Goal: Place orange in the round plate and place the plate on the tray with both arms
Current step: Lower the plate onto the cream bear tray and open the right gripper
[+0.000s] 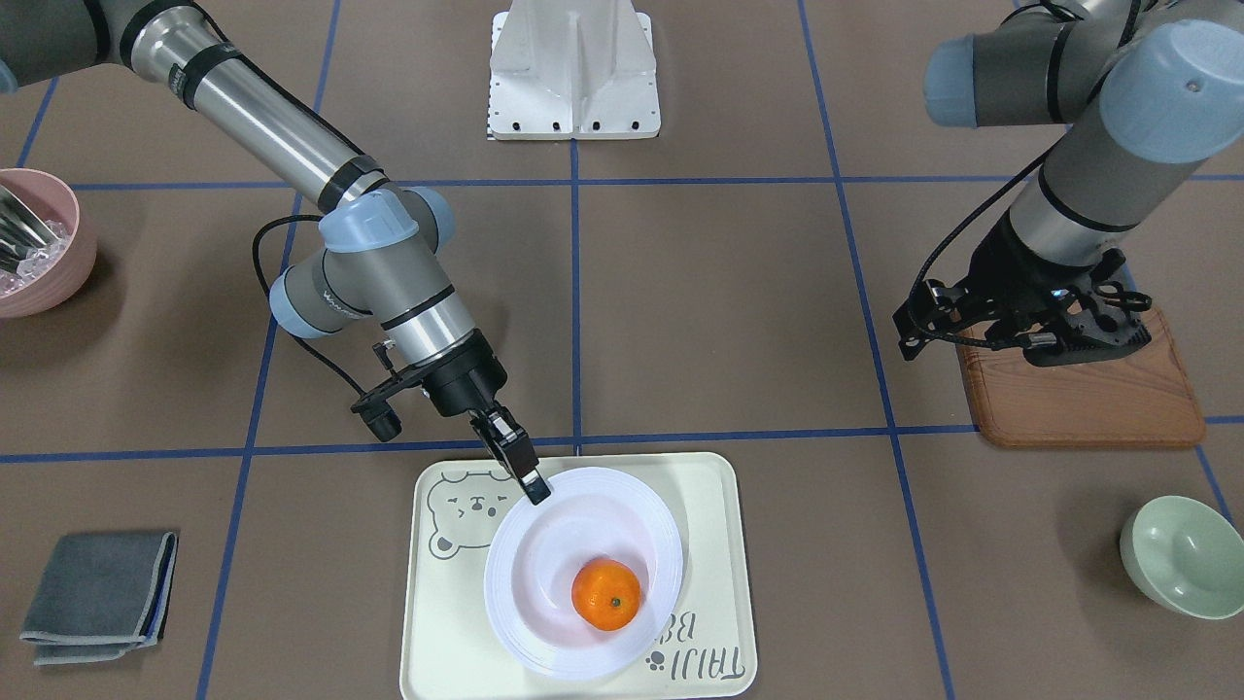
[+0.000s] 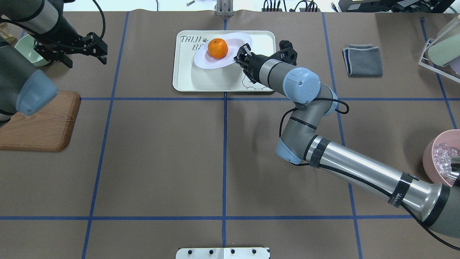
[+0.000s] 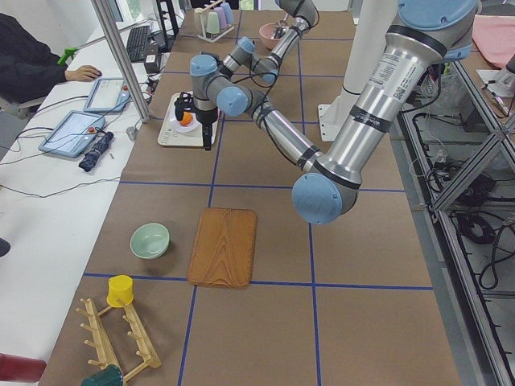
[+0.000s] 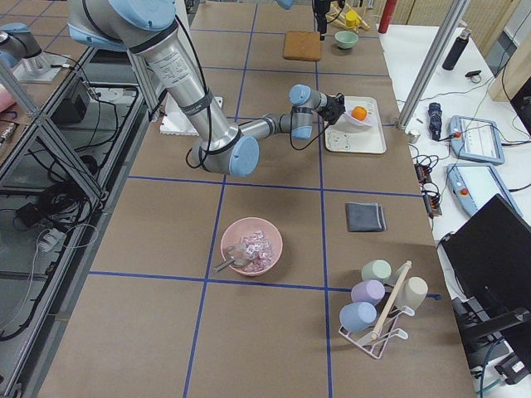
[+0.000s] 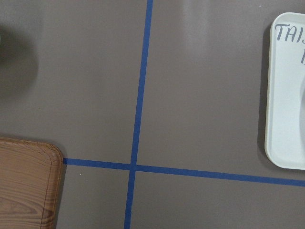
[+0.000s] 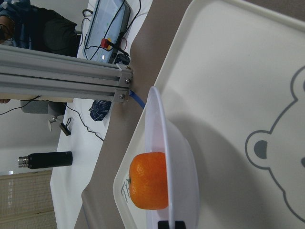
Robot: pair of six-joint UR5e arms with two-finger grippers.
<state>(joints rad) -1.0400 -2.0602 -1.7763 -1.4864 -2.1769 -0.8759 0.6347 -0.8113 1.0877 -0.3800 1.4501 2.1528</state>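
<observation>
The orange (image 1: 606,594) (image 2: 217,48) (image 6: 148,181) lies in the well of the white round plate (image 1: 544,544) (image 2: 205,61) (image 6: 159,124). My right gripper (image 1: 535,486) (image 2: 240,57) (image 6: 170,224) is shut on the plate's rim. It holds the plate tilted over the cream tray (image 1: 437,622) (image 2: 187,79) (image 6: 228,71), which shows a shadow beneath it. I cannot tell whether the plate's far edge touches the tray. My left gripper (image 1: 1088,340) (image 2: 84,54) hangs open and empty, raised above the table between the wooden board and the tray, pointing down.
A wooden board (image 1: 1088,408) (image 2: 39,122) and a pale green bowl (image 1: 1186,554) lie on my left side. A pink bowl (image 2: 442,158) with clear pieces and a folded grey cloth (image 2: 363,59) lie on my right. A cup rack (image 2: 442,46) stands at the far right corner.
</observation>
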